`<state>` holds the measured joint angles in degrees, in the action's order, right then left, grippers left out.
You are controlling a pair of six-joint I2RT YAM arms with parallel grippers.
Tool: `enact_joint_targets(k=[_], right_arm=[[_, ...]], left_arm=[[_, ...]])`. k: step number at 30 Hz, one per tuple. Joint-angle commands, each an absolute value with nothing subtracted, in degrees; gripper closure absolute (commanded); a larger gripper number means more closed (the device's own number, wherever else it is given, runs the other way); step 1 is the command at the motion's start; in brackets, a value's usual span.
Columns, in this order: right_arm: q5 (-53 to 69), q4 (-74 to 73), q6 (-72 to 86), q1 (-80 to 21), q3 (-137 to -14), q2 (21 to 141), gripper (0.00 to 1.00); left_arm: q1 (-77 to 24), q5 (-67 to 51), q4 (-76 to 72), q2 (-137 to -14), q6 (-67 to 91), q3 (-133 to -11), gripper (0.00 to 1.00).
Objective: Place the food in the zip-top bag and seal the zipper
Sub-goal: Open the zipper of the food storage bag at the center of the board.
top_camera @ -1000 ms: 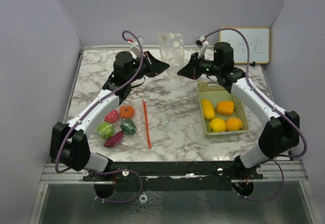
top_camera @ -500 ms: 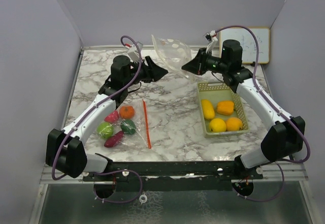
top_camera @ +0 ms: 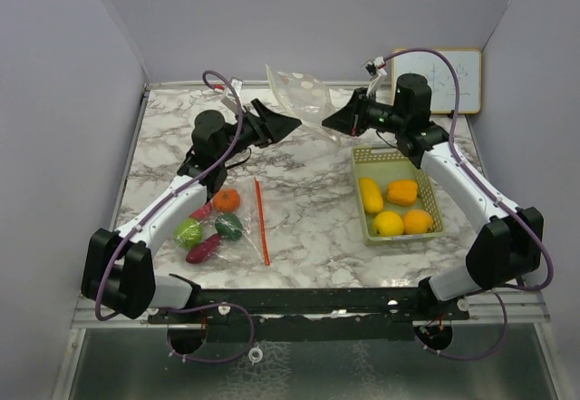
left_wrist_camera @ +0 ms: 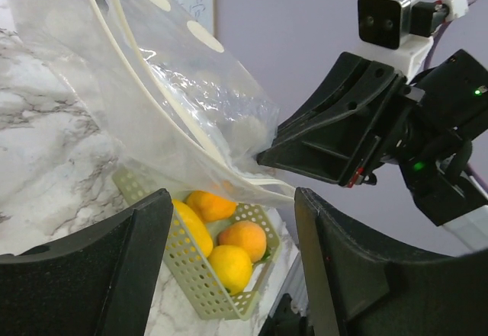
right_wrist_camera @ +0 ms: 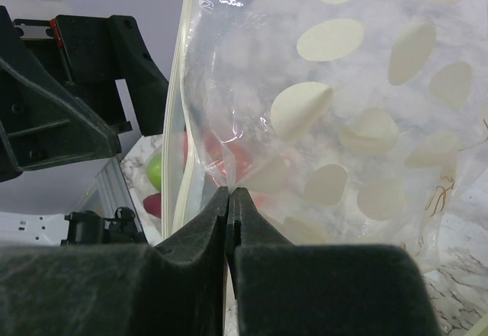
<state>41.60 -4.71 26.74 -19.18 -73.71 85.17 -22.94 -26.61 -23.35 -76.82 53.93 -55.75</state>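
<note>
place: robot lab test cell, not a home or a real kitchen
enclosure: plain lilac walls [top_camera: 344,19] box the table in at back and both sides
table: marble-print top [top_camera: 308,209], kitchen look only
mounting: metal rail [top_camera: 100,314] along near edge, left arm [top_camera: 172,202] and right arm [top_camera: 462,175] fixed there side by side
wiring: purple cables [top_camera: 422,51] looped loose off both arms
cameras: small camera module [left_wrist_camera: 387,17] on the right arm's wrist
whiteboard: whiteboard [top_camera: 451,78] with scribbles, propped at back right
props: toy food [top_camera: 228,227] and plastic mesh basket [top_camera: 385,157], staged test items
</note>
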Motion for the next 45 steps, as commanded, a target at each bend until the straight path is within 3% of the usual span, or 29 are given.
enact_joint_targets(k=[1,10,16,18,22,30,33,40,45], right_arm=[[41.42,-1.72,26.95,-19.49,-73.51,83.8,0.98],[40.06,-2.54,26.14,-21.87,-76.3,85.34,0.98],[38.77,-1.14,27.87,-22.23,-76.62,85.92,0.98],[38.41,-1.04,28.04,-22.26,-76.82,85.95,0.98],[34.78,-2.11,28.21,-22.32,-76.52,85.39,0.98],[28.24,-1.32,31.82,-22.32,-75.45,84.55,0.98],[26.37,-0.92,33.03,-22.32,-74.44,83.43,0.98],[18.08,-4.36,35.64,-22.32,-71.83,80.57,0.98],[7.34,-13.52,33.4,-22.32,-73.56,80.37,0.98]], left_arm=[[-22.34,-29.4,-34.1,-74.54,61.3,-52.96,0.31],[-22.37,-31.57,-36.71,-79.5,64.73,-53.97,0.35],[-22.33,-32.6,-38.34,-81.0,65.92,-53.31,0.45],[-22.32,-32.89,-39.08,-81.43,66.45,-53.05,0.52],[-22.32,-33.31,-40.5,-81.74,66.96,-52.68,0.74],[-22.34,-33.92,-42.57,-81.87,67.94,-51.36,0.89],[-22.26,-33.97,-41.35,-82.01,67.26,-51.32,0.99],[-20.89,-32.45,-21.75,-80.98,55.6,-55.9,1.0],[-20.42,-26.65,8.28,-82.14,39.25,-67.31,1.0]])
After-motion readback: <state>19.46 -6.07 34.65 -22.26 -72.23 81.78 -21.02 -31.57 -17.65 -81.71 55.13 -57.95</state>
